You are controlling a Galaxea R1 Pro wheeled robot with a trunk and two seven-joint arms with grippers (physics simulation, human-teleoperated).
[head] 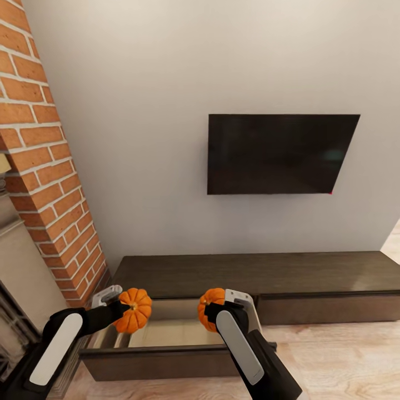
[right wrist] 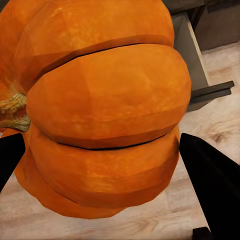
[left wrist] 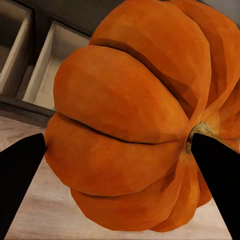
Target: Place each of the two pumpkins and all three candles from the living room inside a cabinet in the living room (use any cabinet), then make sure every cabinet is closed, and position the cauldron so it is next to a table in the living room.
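Left gripper point(head: 119, 309): pinched on the left pumpkin point(head: 134, 310) — black fingers point(left wrist: 20, 180) press against both of its flanks in the left wrist view, stem turned to one side.
Right gripper point(head: 214, 312): clamped on the right pumpkin point(head: 210, 308); in the right wrist view its fingers point(right wrist: 212, 190) flank the ribbed body, stem point(right wrist: 11, 112) sideways.
Left pumpkin: held in the air above the left part of the open drawer point(head: 166, 333), not touching it.
Right pumpkin: held above the drawer's right part, near its right wall.
Open drawer: pulled out of the cabinet point(head: 250, 275) toward the robot — pale beige inside, dark front panel lowest in the head view.
Cabinet: long, low, dark wood, standing against the wall; its right-hand drawer front sits flush.
Television point(head: 278, 154): black, mounted on the wall above the cabinet.
Brick fireplace point(head: 47, 166): at the left, just beside the cabinet's end.
Floor point(head: 333, 355): light wood planks.
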